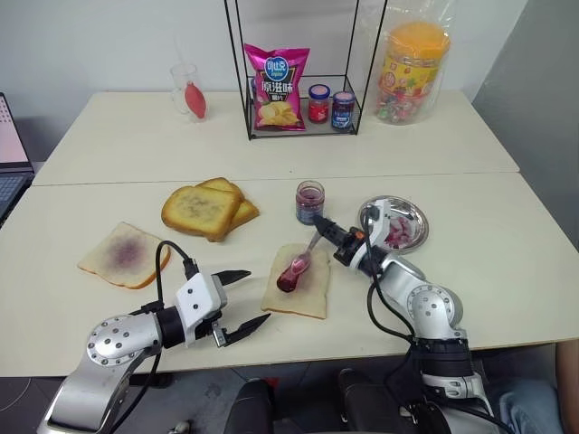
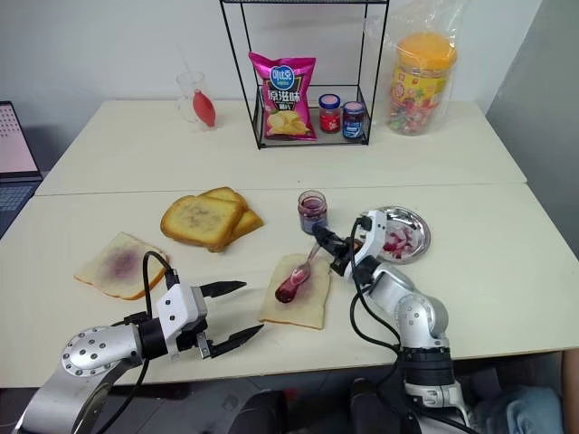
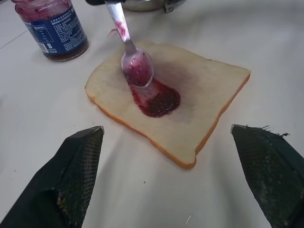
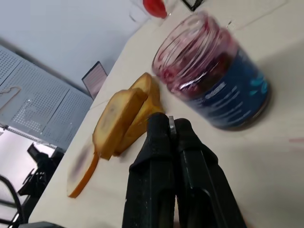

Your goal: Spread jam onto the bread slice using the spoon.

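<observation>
Broadly, the tabletop (image 1: 109, 194) carries it all. Bread slice (image 1: 308, 297): lies flat near the front edge, pale, soft, likely to tear or slide under hard strokes; needs light pressure. Jam jar (image 1: 309, 202): glass, open, just behind the slice; a glossy blob already sits on the bread. Spoon (image 3: 134, 57): slim, stiff, probably slick; bowl on the blob. Right gripper (image 1: 327, 231) clamped on the handle's end. Left gripper (image 1: 242, 300) fingers wide apart, empty, beside the slice.

Lab or office test room.
Plain pale tables (image 1: 271, 154) against a bare wall, a laptop (image 1: 11, 158) at the edge, grey perforated panels (image 4: 33, 99).
</observation>
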